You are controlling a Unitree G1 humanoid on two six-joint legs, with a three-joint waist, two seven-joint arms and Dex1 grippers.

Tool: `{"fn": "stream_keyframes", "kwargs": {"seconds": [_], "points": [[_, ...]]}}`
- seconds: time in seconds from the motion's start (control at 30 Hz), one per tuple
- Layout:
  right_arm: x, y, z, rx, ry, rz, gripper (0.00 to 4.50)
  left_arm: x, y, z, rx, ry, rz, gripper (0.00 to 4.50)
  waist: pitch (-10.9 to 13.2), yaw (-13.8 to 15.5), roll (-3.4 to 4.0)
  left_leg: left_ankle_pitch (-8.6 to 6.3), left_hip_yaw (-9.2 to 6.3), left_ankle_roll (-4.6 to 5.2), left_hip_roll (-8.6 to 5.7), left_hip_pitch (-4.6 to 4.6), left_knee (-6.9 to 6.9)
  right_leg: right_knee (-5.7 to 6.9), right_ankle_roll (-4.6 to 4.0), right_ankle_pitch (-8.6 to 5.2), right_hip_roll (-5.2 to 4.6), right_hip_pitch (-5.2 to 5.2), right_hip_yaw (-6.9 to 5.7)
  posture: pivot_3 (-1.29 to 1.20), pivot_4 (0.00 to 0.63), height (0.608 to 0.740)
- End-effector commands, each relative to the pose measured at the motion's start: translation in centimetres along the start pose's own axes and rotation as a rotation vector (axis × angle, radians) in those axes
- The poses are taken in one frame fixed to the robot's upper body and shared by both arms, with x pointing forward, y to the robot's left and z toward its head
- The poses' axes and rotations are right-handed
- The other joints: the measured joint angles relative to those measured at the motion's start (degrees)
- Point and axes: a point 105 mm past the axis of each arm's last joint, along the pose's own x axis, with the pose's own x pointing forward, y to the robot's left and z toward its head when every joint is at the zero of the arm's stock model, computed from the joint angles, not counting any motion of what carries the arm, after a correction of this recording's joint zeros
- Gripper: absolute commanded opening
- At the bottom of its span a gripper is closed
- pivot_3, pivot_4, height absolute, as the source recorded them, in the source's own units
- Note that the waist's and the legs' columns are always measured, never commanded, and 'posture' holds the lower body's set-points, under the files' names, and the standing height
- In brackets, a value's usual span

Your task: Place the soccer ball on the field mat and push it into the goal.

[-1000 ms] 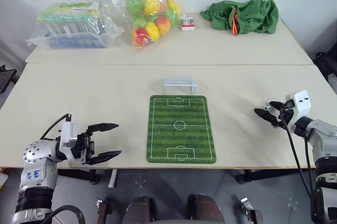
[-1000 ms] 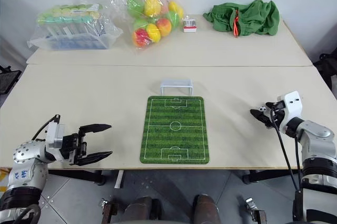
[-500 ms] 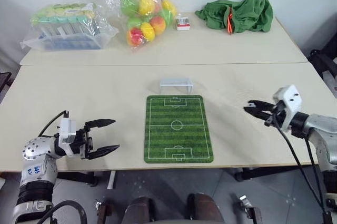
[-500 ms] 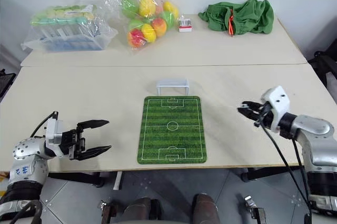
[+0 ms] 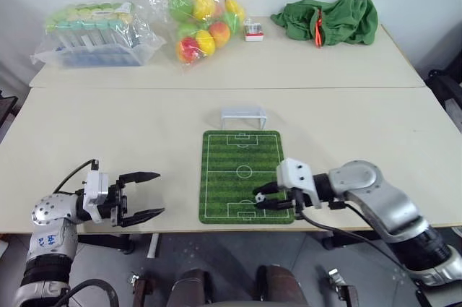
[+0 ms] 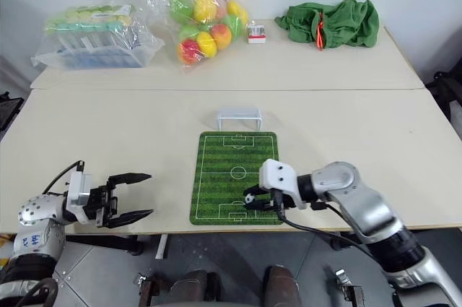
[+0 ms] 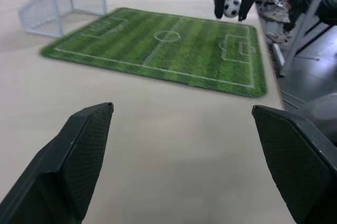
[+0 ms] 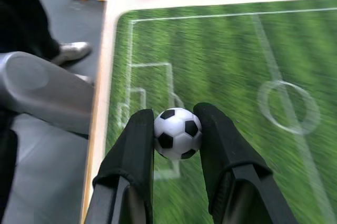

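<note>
The tiny black-and-white soccer ball (image 8: 178, 132) is pinched between the two black fingers of my right gripper (image 5: 260, 200), which hangs just over the near right part of the green field mat (image 5: 242, 159), by its near goal box. From the left wrist view the ball (image 7: 231, 7) shows above the mat's near end. The small white goal (image 5: 243, 114) stands on the table just beyond the mat's far edge. My left gripper (image 5: 143, 195) is open with nothing in it, over the table's front edge well left of the mat.
On the back table lie a clear box of green tubes (image 5: 94, 32), a plastic bag of coloured toy fruit, a small white box (image 5: 253, 31) and a crumpled green cloth (image 5: 328, 19). The table's front edge (image 5: 173, 227) runs close under both grippers.
My right gripper swung left from the table's right side to over the mat's near right part, carrying the soccer ball. The left gripper kept its place, still open.
</note>
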Motion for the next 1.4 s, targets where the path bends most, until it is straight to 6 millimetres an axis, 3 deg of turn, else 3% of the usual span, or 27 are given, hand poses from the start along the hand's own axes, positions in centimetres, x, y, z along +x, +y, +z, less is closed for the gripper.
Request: {"fn": "stream_keyframes", "kwargs": {"seconds": [0.03, 0.33, 0.57, 0.6, 0.8, 1.3, 1.4], "points": [[0.7, -0.2, 0.4, -0.025, -0.018, 0.023, 0.86, -0.4, -0.9, 0.8, 0.036, -0.005, -0.051, 4.5, 0.0, -0.01, -0.01, 0.0, 0.0, 0.0, 0.03, 0.01, 0.0, 0.01, 0.0, 0.0, 0.0, 0.0, 0.0, 0.0, 0.15, 0.74], [2.2, -0.8, -0.2, -0.039, 0.0, 0.067, 0.86, -0.7, -1.5, 0.9, 0.028, -0.001, -0.02, 4.5, 0.0, 0.0, -0.03, 0.0, -0.02, 0.0, 0.08, 0.0, 0.0, 0.01, 0.0, 0.0, 0.0, 0.0, -0.01, 0.0, 0.15, 0.74], [2.3, -1.0, -0.8, -0.057, 0.027, 0.081, 0.86, -0.2, -1.1, 0.9, 0.031, -0.011, -0.013, 4.5, 0.0, -0.01, -0.03, 0.0, -0.01, -0.01, 0.08, 0.02, 0.01, 0.02, 0.0, 0.0, 0.0, 0.01, -0.01, 0.0, 0.15, 0.74], [2.3, -1.0, -0.8, -0.06, 0.027, 0.084, 1.59, -0.1, -1.0, 0.9, 0.031, -0.013, -0.012, 4.5, -0.01, -0.01, -0.03, 0.0, -0.01, -0.01, 0.07, 0.02, 0.0, 0.02, 0.0, 0.0, 0.0, 0.01, -0.01, 0.0, 0.15, 0.74], [2.2, -0.8, -0.3, -0.086, 0.009, 0.091, 3.43, 0.2, -0.7, 0.8, 0.033, -0.015, -0.009, 4.5, -0.01, -0.02, -0.04, 0.0, -0.01, -0.01, 0.05, 0.03, 0.01, 0.03, 0.0, 0.0, 0.01, 0.01, -0.01, 0.0, 0.15, 0.74], [0.8, -0.9, 3.9, -0.201, -0.045, 0.039, 3.43, 0.7, -0.4, 0.8, 0.032, -0.027, -0.013, 4.5, -0.01, 0.01, -0.04, 0.0, -0.03, -0.01, 0.08, 0.02, 0.01, 0.03, 0.0, 0.0, 0.0, 0.0, -0.02, 0.0, 0.15, 0.74], [0.8, 0.1, 4.3, -0.232, -0.052, 0.05, 2.76, 0.7, -0.5, 0.7, 0.027, -0.029, -0.02, 4.5, -0.01, 0.04, -0.04, 0.0, -0.03, -0.01, 0.06, 0.01, 0.0, 0.02, 0.0, 0.0, 0.0, 0.0, -0.02, 0.0, 0.15, 0.74]]}}
